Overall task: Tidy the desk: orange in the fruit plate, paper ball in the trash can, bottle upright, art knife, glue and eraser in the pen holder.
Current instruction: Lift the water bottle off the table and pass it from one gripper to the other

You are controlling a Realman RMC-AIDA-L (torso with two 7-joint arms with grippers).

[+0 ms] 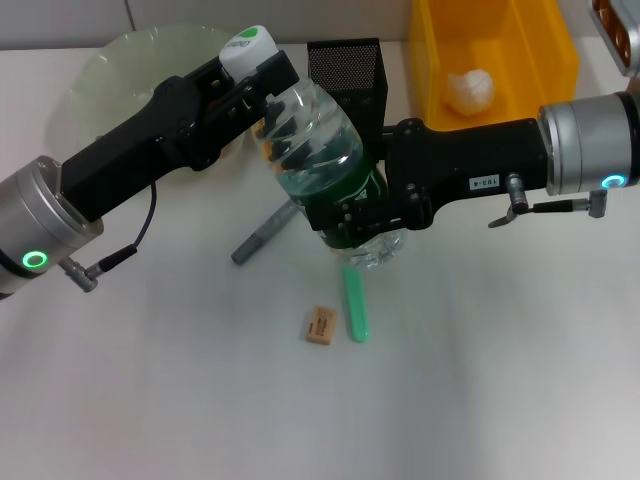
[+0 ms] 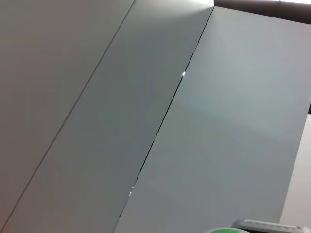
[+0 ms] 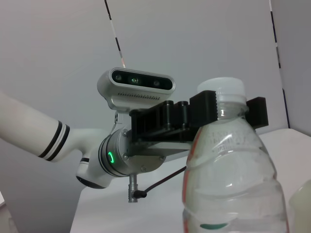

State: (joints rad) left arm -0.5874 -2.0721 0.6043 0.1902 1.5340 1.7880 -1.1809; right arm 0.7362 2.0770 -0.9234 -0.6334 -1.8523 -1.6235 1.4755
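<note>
Two pincers hold one clear plastic water bottle with a green label (image 1: 325,165) above the white worktop (image 1: 180,380), the bottle tilted with its white cap toward the robot's left. The left pincer (image 1: 268,82) is clenched on the neck just below the cap; the right pincer (image 1: 368,215) is clamped around the lower body near the base.

Below the bottle lie a grey art knife (image 1: 262,232), a green glue stick (image 1: 355,302) and a small tan eraser (image 1: 320,326), the eraser just beside the glue stick. Behind the bottle stands a black mesh pen holder (image 1: 345,65). The pale green fruit plate (image 1: 130,65) sits under the left arm, and a white paper ball (image 1: 469,90) lies inside the yellow bin (image 1: 440,60) at the far right.

The right wrist view shows what the head view hides: the bottle's neck (image 3: 226,109) gripped between the left pincer's black fingers (image 3: 204,109), with that arm's wrist camera above them. The left wrist view shows only grey wall panels and a sliver of green and white at its edge, too little to identify.
</note>
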